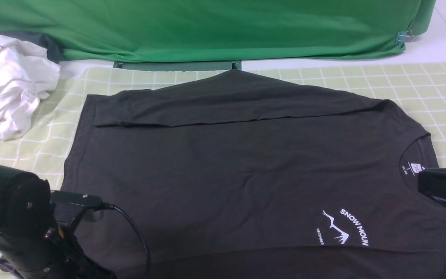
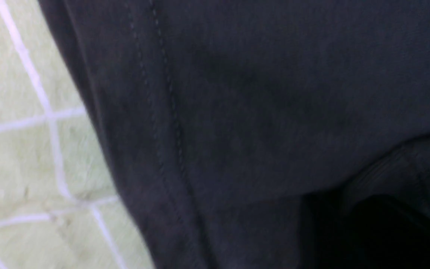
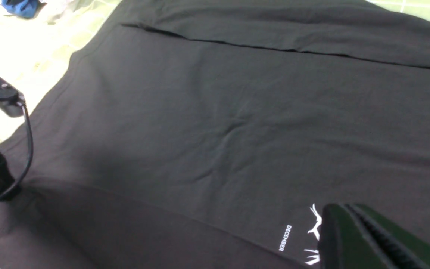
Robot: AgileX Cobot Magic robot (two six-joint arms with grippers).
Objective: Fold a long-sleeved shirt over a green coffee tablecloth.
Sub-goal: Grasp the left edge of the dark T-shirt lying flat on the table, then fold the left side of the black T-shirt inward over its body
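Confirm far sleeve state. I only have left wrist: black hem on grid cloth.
Observer: Front view: the far sleeve lies folded in across the long-sleeved shirt, along its far edge.
Operator: Which way does it lie?
Observer: Collar toward the robot's right; the white neck label shows inside it.
Operator: Anything else out there?
Observer: A crumpled white garment at far left, partly on the green coffee tablecloth, apart from the shirt.
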